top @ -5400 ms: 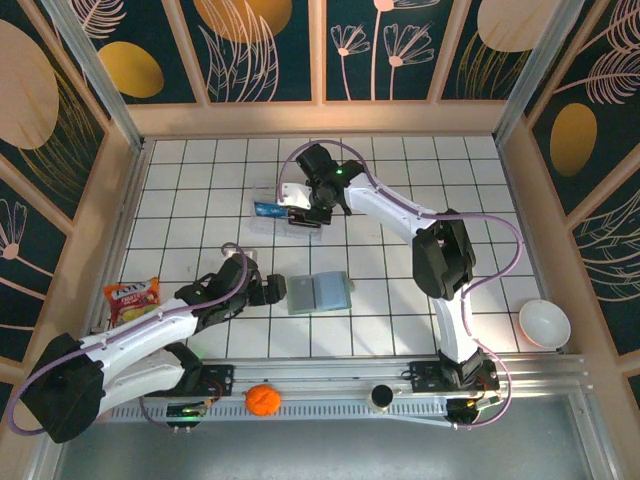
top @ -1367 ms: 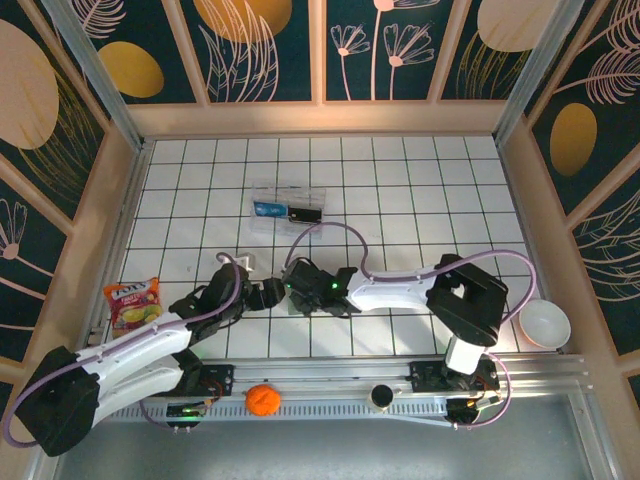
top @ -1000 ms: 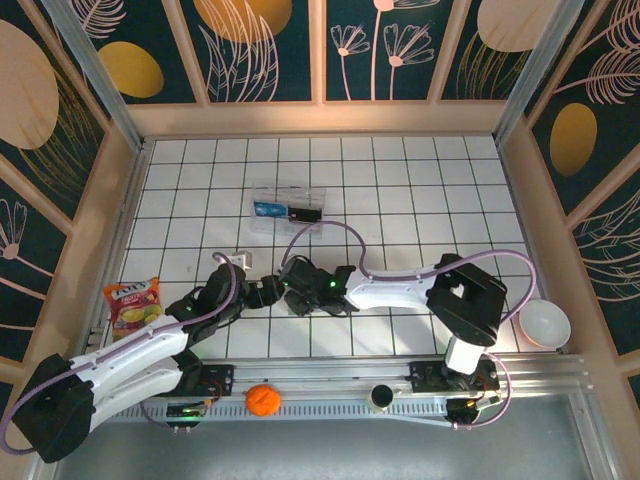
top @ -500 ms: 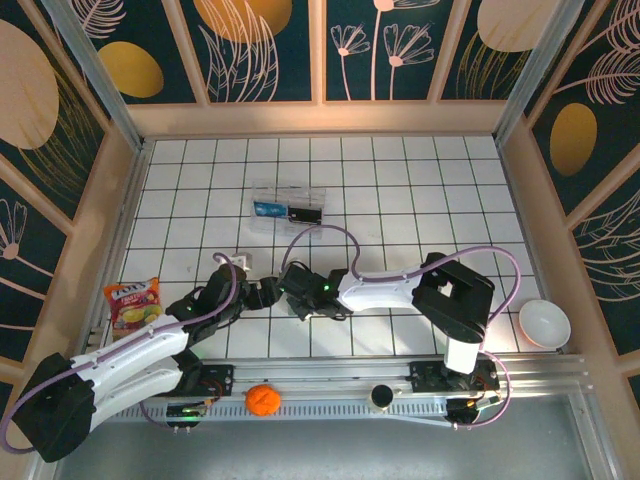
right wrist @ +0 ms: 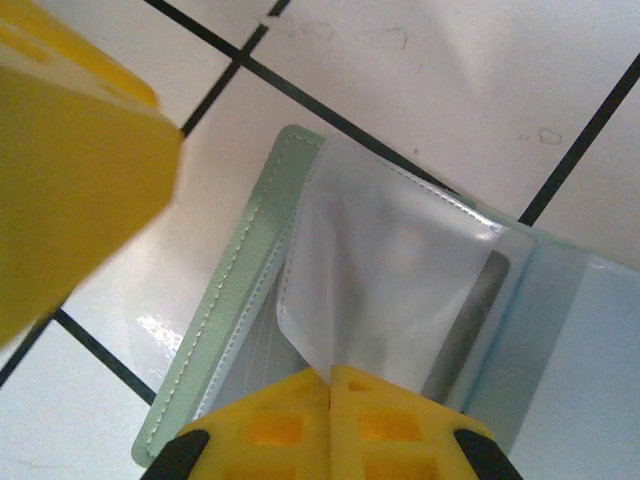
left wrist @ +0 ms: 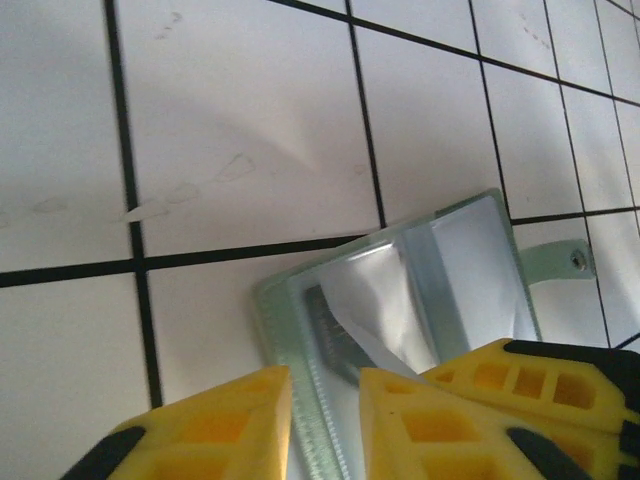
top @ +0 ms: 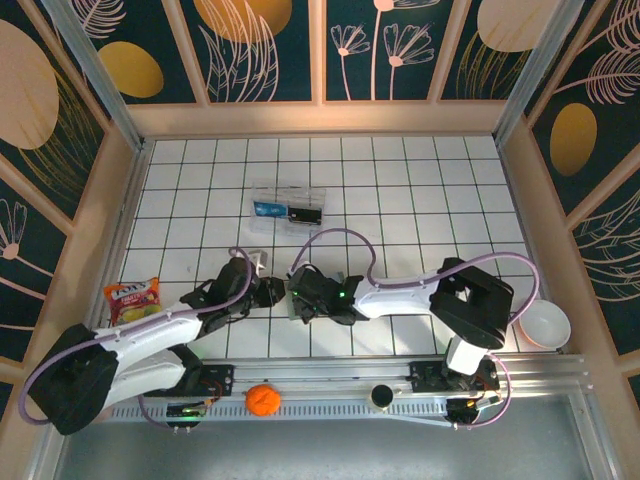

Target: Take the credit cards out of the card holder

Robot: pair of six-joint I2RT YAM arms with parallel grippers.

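The soft grey-green bifold card holder [left wrist: 430,270] lies open near the middle of the white tiled table [top: 400,200]. The right gripper [right wrist: 330,378] pinches its clear sleeve [right wrist: 390,260]. The left gripper [left wrist: 325,390] is narrow at its edge; I cannot tell if it grips.

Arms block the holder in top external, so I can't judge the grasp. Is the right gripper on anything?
Observer: Yes. In the right wrist view the right gripper is shut on a clear sleeve of the open card holder.
Operator: Any card showing?
Observer: The left wrist view shows a dark strip inside the sleeve, likely a card, not yet out.
Operator: And the other arm?
Observer: In its wrist view the left gripper is open, fingers apart over the holder's edge.
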